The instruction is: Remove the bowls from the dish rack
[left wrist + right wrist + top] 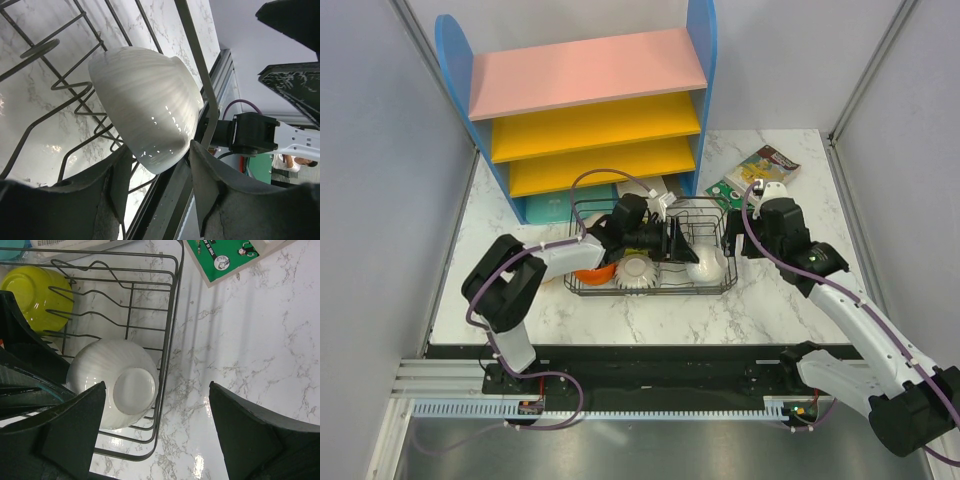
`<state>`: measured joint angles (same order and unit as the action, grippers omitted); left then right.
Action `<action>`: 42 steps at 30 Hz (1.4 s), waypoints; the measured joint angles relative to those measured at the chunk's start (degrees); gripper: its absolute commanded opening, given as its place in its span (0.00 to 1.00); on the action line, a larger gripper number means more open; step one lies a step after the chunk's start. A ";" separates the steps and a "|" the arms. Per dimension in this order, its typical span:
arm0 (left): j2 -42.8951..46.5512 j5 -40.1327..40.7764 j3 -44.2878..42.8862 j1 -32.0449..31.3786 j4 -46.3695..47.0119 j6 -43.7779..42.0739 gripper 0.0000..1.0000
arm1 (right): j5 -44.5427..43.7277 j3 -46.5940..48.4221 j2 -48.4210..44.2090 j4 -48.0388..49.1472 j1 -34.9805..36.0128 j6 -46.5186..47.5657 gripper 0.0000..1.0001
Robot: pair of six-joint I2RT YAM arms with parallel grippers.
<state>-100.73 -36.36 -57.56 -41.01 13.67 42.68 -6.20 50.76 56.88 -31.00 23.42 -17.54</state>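
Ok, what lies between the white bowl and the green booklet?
The dish rack's wire end wall, beside the white bowl, then bare marble table up to the green booklet. The right wrist view shows this.

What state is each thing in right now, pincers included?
dish rack: loaded, bowls inside
white bowl: upside down, in the rack's corner
yellow bowl: bottom up, among the prongs
left pincer: open, straddling the white bowl
right pincer: open, empty, above the rack's edge
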 measured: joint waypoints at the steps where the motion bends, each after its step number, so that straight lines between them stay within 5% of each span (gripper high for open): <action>1: -0.11 -0.11 -0.04 0.00 0.42 0.39 0.56 | 0.00 -0.13 0.00 0.00 0.00 -0.07 0.91; 14: -4.35 -4.33 -0.02 -0.28 11.52 7.85 0.49 | 0.04 -0.72 0.00 0.00 0.00 -0.26 0.91; 17: -5.09 -4.79 -0.02 -0.72 12.24 8.63 0.35 | 0.00 -0.72 0.00 -0.02 0.00 -0.26 0.91; 18: -5.25 -5.49 -0.02 -0.79 12.50 8.92 0.22 | 0.00 -0.72 0.00 -0.02 0.00 -0.26 0.91; 21: -5.70 -7.26 -0.33 -1.03 14.60 9.73 0.03 | -0.02 -0.72 0.00 -0.02 0.00 -0.26 0.92; 35: -7.04 -7.93 -0.79 -2.23 18.38 12.44 0.02 | -1.64 -0.72 0.02 -0.02 0.00 -0.24 0.93; 42: -9.42 -10.38 -2.40 -1.99 28.20 19.15 0.02 | -2.78 -0.72 0.07 -0.07 0.00 -0.26 0.93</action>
<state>-110.15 -46.74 -59.96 -43.00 41.87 61.82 -8.97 50.04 56.95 -31.07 23.42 -17.80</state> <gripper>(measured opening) 0.060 0.927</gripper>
